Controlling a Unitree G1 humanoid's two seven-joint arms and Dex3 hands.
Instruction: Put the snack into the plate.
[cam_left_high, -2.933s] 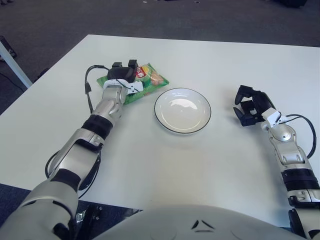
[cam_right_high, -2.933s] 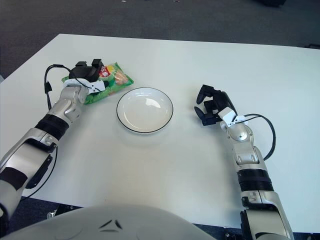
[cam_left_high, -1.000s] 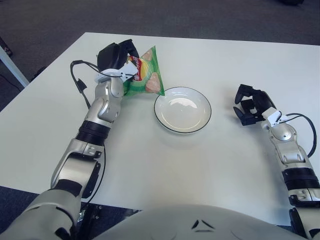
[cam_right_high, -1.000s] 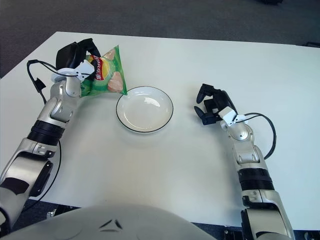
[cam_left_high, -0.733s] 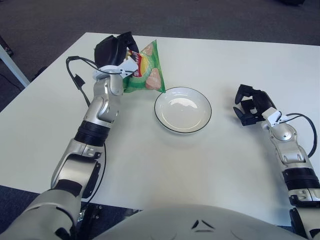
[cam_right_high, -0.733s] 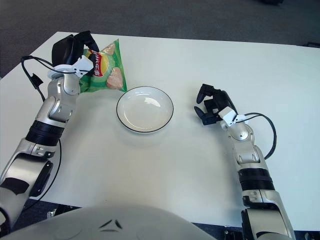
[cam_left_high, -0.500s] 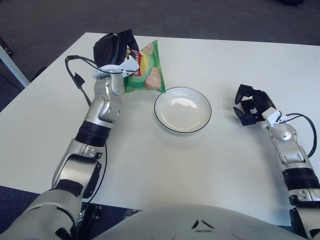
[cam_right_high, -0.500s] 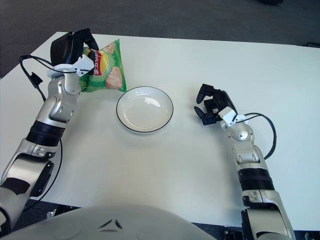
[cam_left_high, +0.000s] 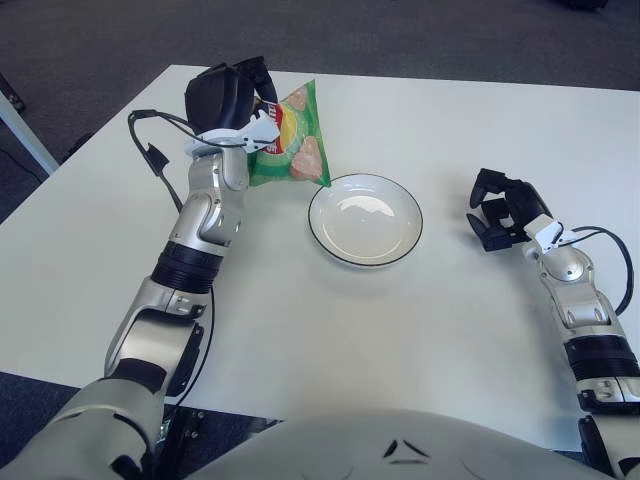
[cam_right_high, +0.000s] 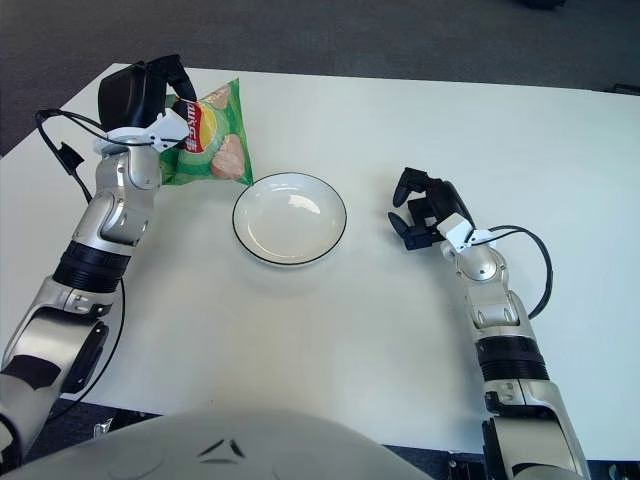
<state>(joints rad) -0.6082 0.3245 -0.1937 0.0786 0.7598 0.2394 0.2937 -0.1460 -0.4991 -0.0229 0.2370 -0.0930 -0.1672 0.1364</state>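
In the upper left of the frame we see the left hand (cam_left_high: 232, 98) closed around a green snack bag (cam_left_high: 293, 150) — it holds the bag lifted, hanging just left of the white plate (cam_left_high: 365, 219). The right hand (cam_left_high: 503, 210) shows right of the plate, fingers curled, holding nothing.

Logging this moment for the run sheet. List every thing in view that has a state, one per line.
snack bag: lifted off the table, held up left of the plate, not yet in it.
plate: upright on the table, nothing in it.
left hand: shut on the snack bag's left edge.
right hand: right of the plate, fingers curled, holding nothing.
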